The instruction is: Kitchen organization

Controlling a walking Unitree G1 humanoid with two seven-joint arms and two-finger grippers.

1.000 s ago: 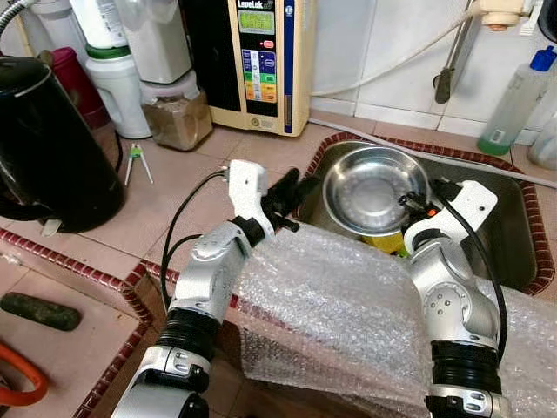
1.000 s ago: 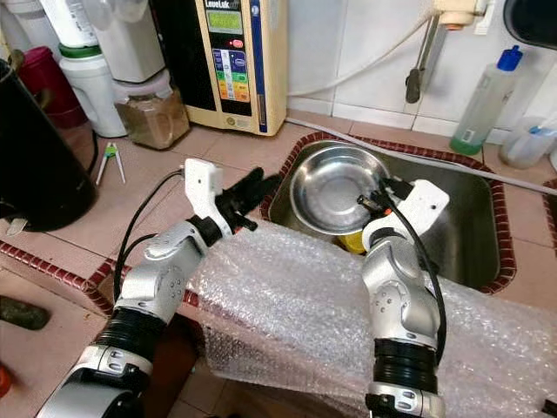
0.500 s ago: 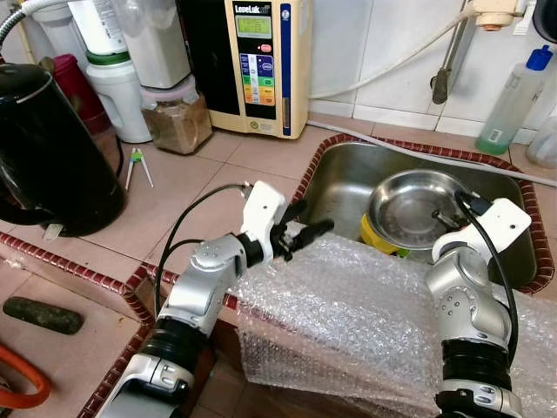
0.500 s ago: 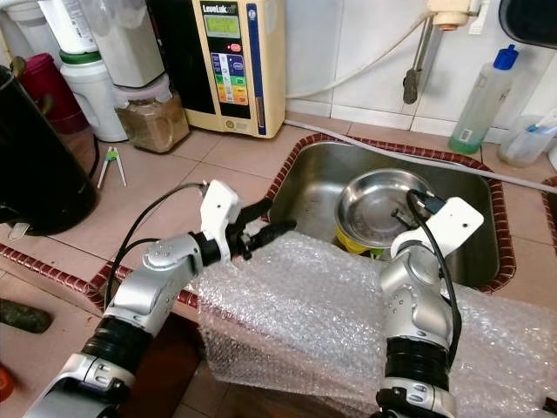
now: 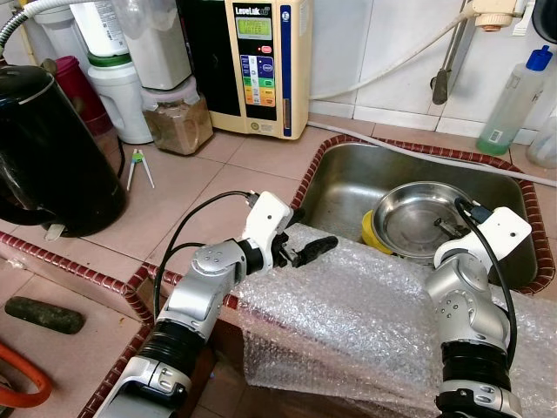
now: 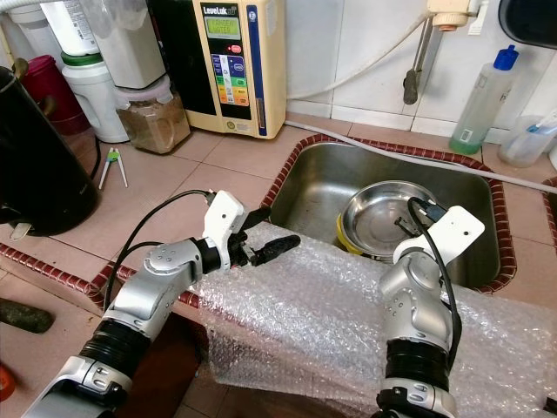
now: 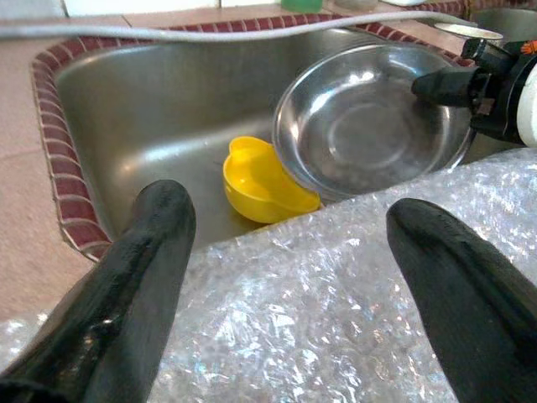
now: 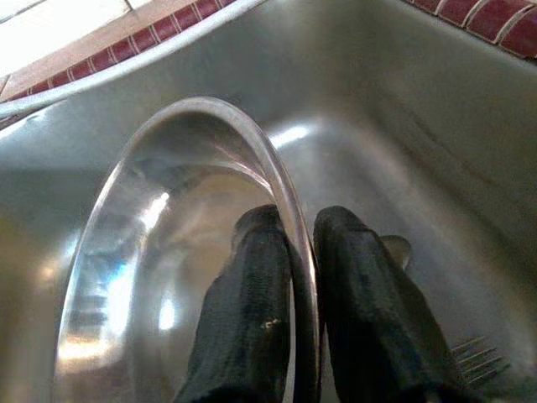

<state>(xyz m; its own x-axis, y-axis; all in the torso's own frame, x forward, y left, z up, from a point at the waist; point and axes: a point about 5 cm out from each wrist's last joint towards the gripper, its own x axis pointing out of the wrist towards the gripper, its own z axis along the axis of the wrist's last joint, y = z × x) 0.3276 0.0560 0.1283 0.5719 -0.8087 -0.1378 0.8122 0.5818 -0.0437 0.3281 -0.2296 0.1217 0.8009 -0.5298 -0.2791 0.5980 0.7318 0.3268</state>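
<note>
Since a second ago the steel bowl has travelled from the sink's 10 o'clock corner across to its 3 o'clock half and sits lower, and the left arm has sunk toward the plastic wrap. Right gripper pinches the bowl's rim, one black finger inside the bowl and the other outside, closed tight on the thin metal edge. That bowl lies tilted in the sink, leaning on a yellow cup at its 9 o'clock side. What may be a fork lies on the sink floor by the outer finger, though only blurred tines show.

Left gripper hovers just above a sheet of bubble wrap draped over the counter's front edge, at about 8 o'clock from the bowl; its fingers stand wide apart with nothing between them.

At 9 o'clock on the tiled counter stands a black kettle. A cream water-filter unit stands against the wall at 12 o'clock, a jar of brown powder beside it, and a clear bottle with a blue cap is at 2 o'clock
</note>
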